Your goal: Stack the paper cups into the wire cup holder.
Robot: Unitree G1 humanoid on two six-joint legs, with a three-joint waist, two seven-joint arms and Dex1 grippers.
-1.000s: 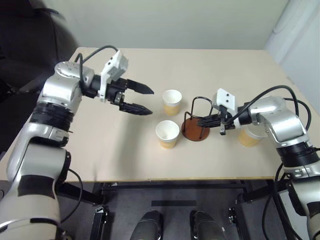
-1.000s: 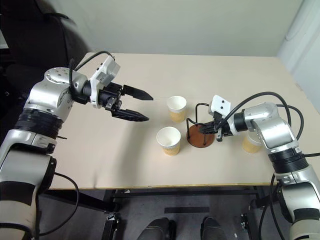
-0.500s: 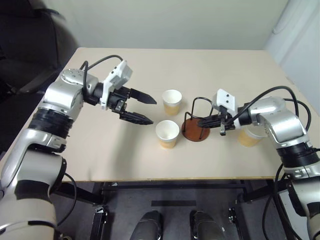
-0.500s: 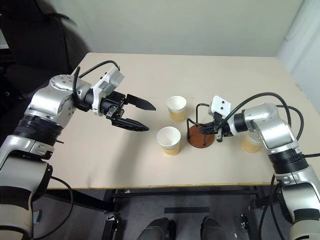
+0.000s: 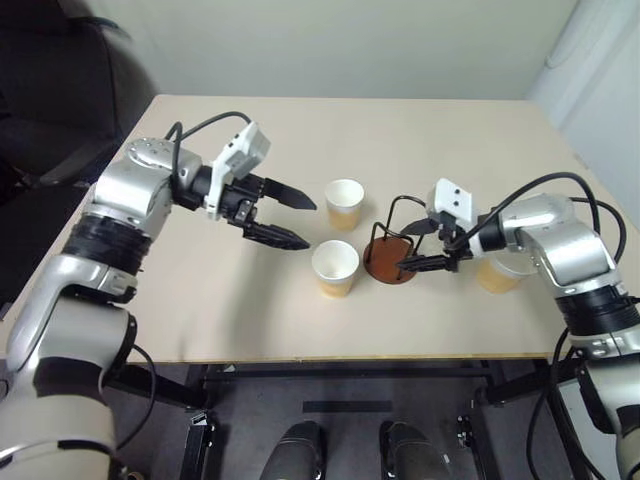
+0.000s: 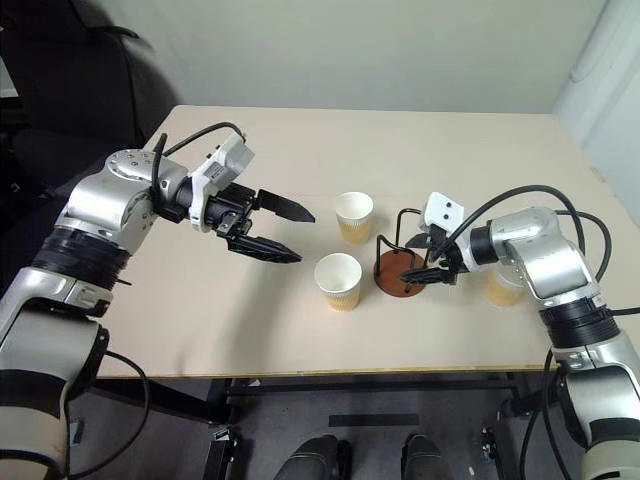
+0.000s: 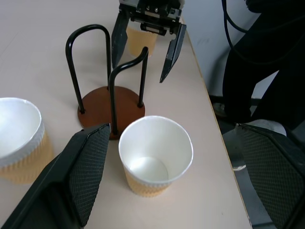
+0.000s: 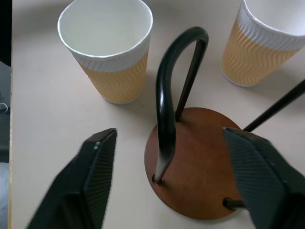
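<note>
Upright, black wire cup holder (image 5: 392, 245) on round reddish-brown base.

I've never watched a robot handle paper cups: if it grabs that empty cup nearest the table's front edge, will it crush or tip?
Probably easy to crush: the cup looks like thin paper, open-topped and empty, so a hard squeeze may dent its rim. Likely very light, so a sideways nudge might slide or topple it. Its narrower foot makes tipping more plausible, though the rippled lower wall should help the left gripper hold it.

The table (image 5: 430, 120) is viewed from above by both head cameras, angled forward and down. The wire cup holder (image 7: 110, 102) is caught close-up from opposite sides by the wrist cameras.
</note>
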